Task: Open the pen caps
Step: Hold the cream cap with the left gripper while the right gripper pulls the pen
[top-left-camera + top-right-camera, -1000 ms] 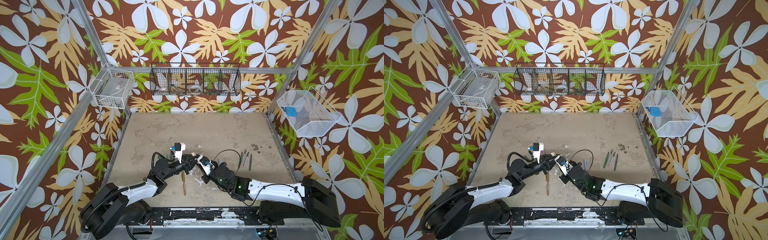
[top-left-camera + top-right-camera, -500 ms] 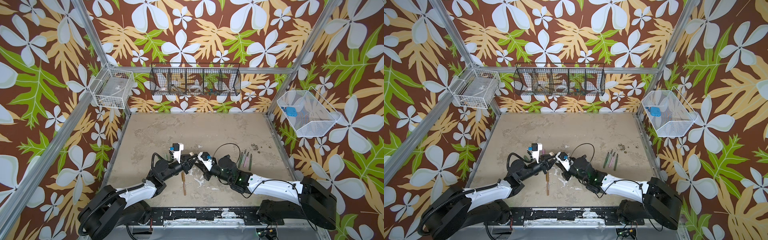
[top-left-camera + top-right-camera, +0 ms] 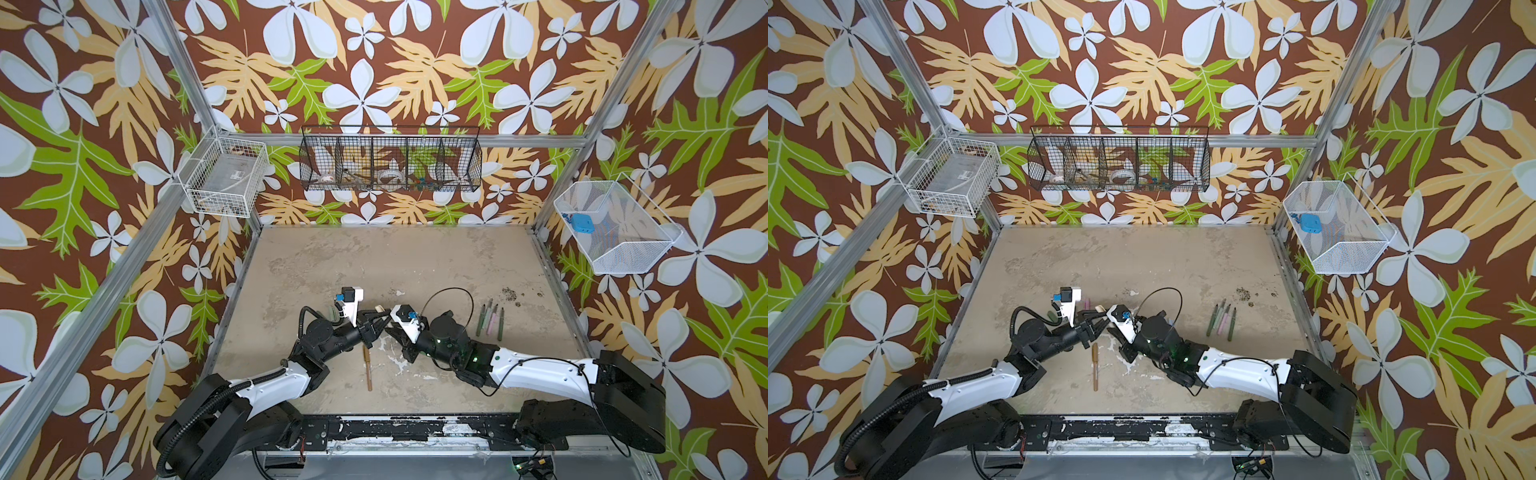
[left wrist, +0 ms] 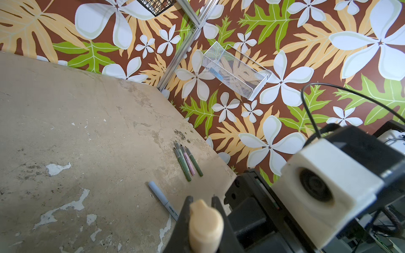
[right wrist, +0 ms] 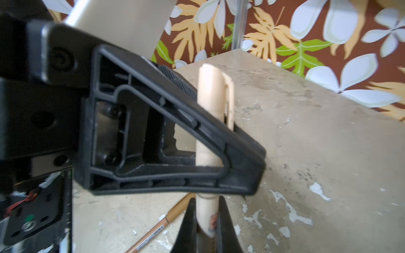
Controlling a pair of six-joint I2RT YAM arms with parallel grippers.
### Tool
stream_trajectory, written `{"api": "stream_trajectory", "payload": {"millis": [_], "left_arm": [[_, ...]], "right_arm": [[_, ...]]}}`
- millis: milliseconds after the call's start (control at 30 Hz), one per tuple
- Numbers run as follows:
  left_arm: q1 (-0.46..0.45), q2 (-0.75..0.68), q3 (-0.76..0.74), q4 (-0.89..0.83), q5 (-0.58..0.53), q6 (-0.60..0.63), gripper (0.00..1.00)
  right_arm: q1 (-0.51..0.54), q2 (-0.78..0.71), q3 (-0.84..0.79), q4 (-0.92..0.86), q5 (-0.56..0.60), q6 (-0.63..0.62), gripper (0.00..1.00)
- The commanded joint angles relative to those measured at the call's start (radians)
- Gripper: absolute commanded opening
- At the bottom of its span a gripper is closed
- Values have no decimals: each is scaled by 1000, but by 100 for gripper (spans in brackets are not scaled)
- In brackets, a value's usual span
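Observation:
A beige pen is held off the table between my two grippers. My left gripper [image 4: 202,200] is shut on its beige pen cap [image 4: 206,223], whose clip end [image 3: 379,308] sticks out past the fingers. My right gripper [image 5: 206,203] is shut on the pen's body just below the cap [image 5: 212,96]. The cap sits on the body, and the left finger [image 5: 175,131] crosses in front of it. In both top views the grippers meet near the table's middle front [image 3: 386,326] [image 3: 1105,326].
A brown capped pen [image 3: 367,368] [image 3: 1095,365] lies on the table under the grippers. Several uncapped pens [image 3: 490,322] [image 4: 188,162] lie side by side at the right. A light blue pen [image 4: 162,200] lies near them. Loose caps, one pink [image 3: 1087,302], rest behind the left wrist.
My right arm has shifted a little away from the front edge and its wrist has turned. Both grippers stay shut on the beige pen. The left arm has barely moved.

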Motion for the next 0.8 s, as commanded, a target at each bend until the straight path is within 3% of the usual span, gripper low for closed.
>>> {"api": "stream_trajectory", "payload": {"millis": [0, 100, 233, 433, 567, 767], "left_arm": [[22, -4, 3, 76, -133, -24, 0], [31, -15, -5, 76, -143, -33, 0], [40, -28, -13, 85, -137, -38, 0], [43, -29, -15, 98, -123, -38, 0], [45, -32, -17, 96, -122, -36, 0], [47, -61, -17, 35, -189, -20, 0]], "right_arm": [[60, 14, 11, -117, 163, -68, 0], [52, 27, 18, -123, 57, -65, 0], [-48, 17, -6, -88, -317, -13, 0], [-138, 45, 5, -97, -570, 23, 0], [-148, 39, 2, -99, -551, 29, 0], [-155, -56, -52, -70, -409, 45, 0]]}}
